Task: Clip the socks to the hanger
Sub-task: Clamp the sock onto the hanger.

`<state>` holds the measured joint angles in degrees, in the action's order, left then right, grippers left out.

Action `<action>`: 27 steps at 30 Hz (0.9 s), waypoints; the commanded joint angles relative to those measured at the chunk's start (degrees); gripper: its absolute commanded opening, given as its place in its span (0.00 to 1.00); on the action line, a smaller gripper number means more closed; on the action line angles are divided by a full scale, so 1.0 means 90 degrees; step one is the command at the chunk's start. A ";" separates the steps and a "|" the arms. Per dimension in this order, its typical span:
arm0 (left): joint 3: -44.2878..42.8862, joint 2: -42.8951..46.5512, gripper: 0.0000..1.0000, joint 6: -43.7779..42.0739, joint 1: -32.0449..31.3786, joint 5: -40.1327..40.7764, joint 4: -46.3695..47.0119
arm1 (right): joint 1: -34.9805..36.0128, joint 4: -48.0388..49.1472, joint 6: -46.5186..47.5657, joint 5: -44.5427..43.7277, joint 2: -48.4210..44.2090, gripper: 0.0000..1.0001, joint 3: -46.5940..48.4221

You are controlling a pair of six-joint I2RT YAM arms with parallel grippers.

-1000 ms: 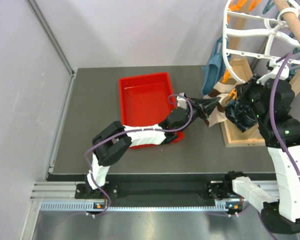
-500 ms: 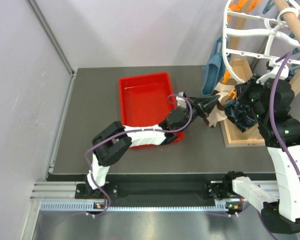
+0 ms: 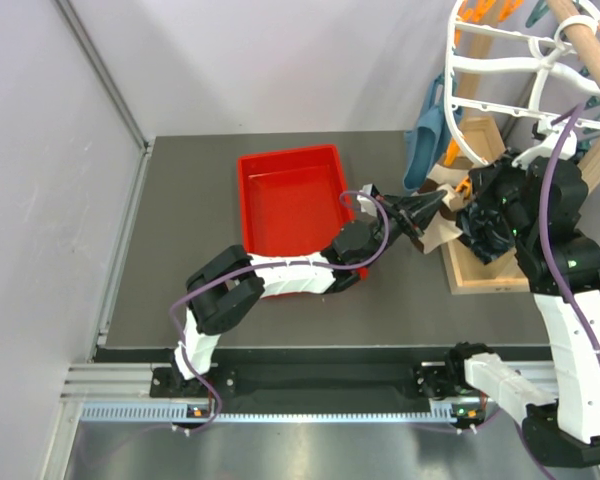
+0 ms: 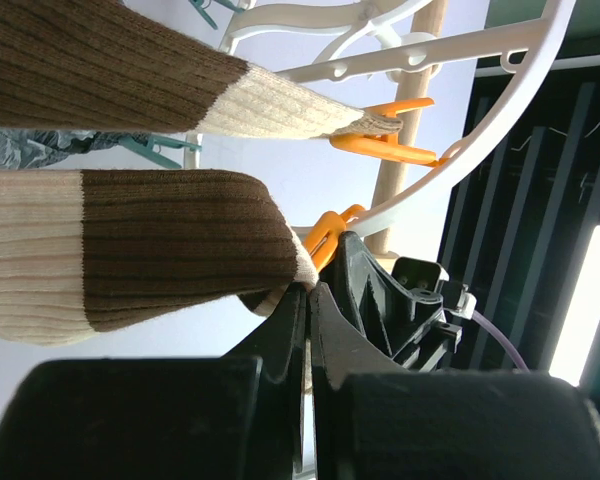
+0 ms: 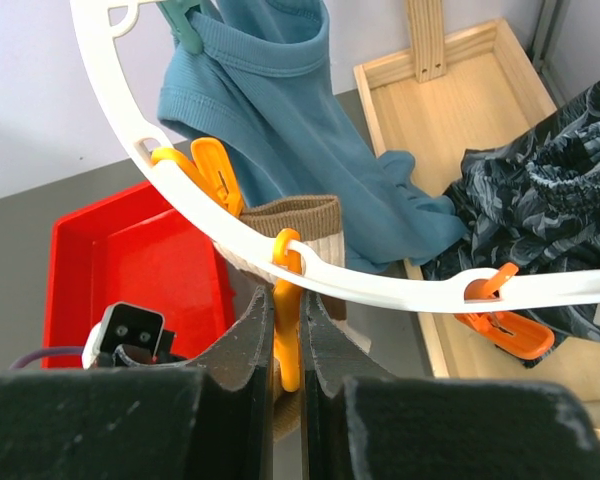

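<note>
the left gripper (image 4: pixel 308 292), clamped on the sock (image 4: pixel 130 250), holds its edge just beside the orange peg (image 5: pixel 287 355) that the right gripper (image 5: pixel 286 310) is squeezing.

I log open bench (image 3: pixel 180 230) left of the red tray (image 3: pixel 290 200); near the hanger (image 5: pixel 380 286), passage is tight: teal cloth (image 5: pixel 280 110), navy fabric (image 5: pixel 550 180) and wooden frame (image 5: pixel 480 100) crowd its rim

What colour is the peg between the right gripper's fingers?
Orange. The peg shows best in the right wrist view, hanging from the white hanger.
</note>
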<state>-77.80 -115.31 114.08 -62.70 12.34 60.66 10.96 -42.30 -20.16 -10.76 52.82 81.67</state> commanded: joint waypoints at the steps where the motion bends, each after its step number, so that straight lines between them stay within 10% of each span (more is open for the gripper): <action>1: -0.0252 -0.0020 0.00 0.0742 -0.0026 0.0114 0.0662 | 0.0013 -0.0358 -0.0132 0.0571 -0.0068 0.00 -0.0139; 16: -0.0438 -0.0216 0.00 0.0762 -0.0036 0.0201 0.0691 | 0.0022 -0.0475 -0.0084 0.0630 -0.0156 0.00 -0.0178; 27: -0.0623 -0.0313 0.00 0.0732 -0.0055 0.0182 0.0652 | 0.0013 -0.0524 -0.0035 0.0640 -0.0175 0.33 -0.0149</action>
<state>-80.64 -117.89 114.08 -62.74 13.39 61.76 10.96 -41.71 -20.58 -9.17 51.66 81.01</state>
